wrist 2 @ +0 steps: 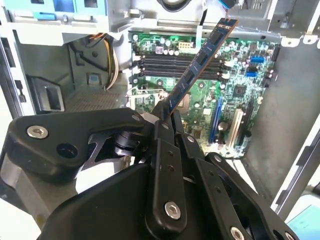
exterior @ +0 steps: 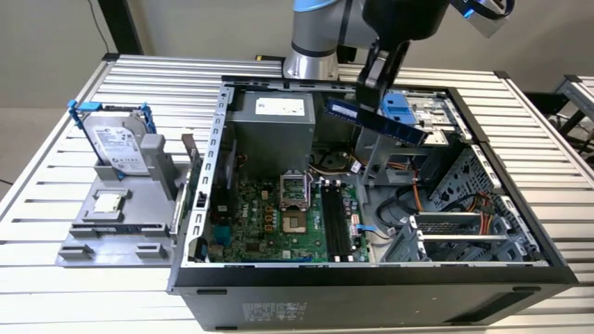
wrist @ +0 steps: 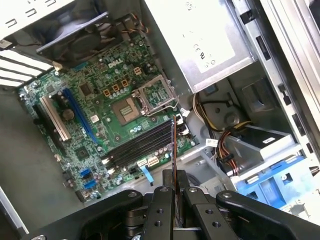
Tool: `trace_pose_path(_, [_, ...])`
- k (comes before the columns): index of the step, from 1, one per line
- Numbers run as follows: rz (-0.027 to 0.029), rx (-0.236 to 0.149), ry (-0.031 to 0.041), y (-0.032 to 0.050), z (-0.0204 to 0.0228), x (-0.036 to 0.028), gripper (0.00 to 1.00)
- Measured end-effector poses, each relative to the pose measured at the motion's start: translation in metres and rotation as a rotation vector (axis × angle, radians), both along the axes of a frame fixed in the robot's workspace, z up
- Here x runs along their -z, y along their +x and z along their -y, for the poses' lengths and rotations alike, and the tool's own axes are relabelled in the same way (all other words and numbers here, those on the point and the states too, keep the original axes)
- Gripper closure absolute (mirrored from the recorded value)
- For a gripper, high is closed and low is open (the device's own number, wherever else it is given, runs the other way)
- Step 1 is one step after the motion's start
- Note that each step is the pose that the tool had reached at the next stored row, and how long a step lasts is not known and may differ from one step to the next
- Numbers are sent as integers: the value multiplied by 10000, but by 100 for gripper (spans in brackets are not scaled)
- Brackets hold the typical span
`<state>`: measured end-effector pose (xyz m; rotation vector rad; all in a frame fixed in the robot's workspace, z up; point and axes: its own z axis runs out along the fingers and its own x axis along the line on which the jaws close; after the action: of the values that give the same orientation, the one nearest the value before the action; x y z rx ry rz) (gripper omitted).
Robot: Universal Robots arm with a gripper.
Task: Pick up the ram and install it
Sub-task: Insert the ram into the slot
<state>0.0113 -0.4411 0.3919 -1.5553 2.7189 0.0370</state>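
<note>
on a slatted metal table [exterior: 55, 160], an open computer case [exterior: 371, 285] lying on its side, holding a green motherboard [exterior: 269, 216], a grey power supply [exterior: 274, 118], drive cages and loose cables. just beside it at the exterior view's left, a grey tray [exterior: 93, 243] with a hard drive [exterior: 116, 142] upright in a blue frame and a small square chip [exterior: 108, 202] lying flat. high over the case near its far wall, gripper [exterior: 371, 90] clamped near the middle of the ram [exterior: 376, 120], tilted, in open air, clear of every rim. in both wrist views, long black slots [wrist 2: 160, 62] [wrist: 135, 147] below the stick, well apart.
</note>
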Motion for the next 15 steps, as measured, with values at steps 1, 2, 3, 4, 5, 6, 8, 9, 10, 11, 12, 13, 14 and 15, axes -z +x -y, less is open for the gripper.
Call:
trace_pose_path(1, [0,140,0,0,0,0,100])
trace_pose_path(2, [0,272,0,0,0,0,100])
trace_pose_path(3, [0,410,1,0,0,1,100])
trace_pose_path(4, [0,565,1,0,0,1,100])
trace_pose_path(5, [0,707,1,0,0,1,100])
trace_pose_path(6, [0,850,1,0,0,1,100])
trace_pose_path(8, [1,1145,1,0,0,1,100])
trace_pose_path(9, [0,1286,1,0,0,2,100])
trace_pose_path(10, [0,1443,0,0,0,1,100])
trace_pose_path(11, [0,1595,0,0,0,2,100])
trace_pose_path(12, [0,1750,-1,0,0,2,100])
trace_pose_path(13, [0,1906,-1,0,0,2,100])
trace_pose_path(14, [0,2071,-2,0,1,2,100])
trace_pose_path(15, [0,2227,-2,0,0,2,100])
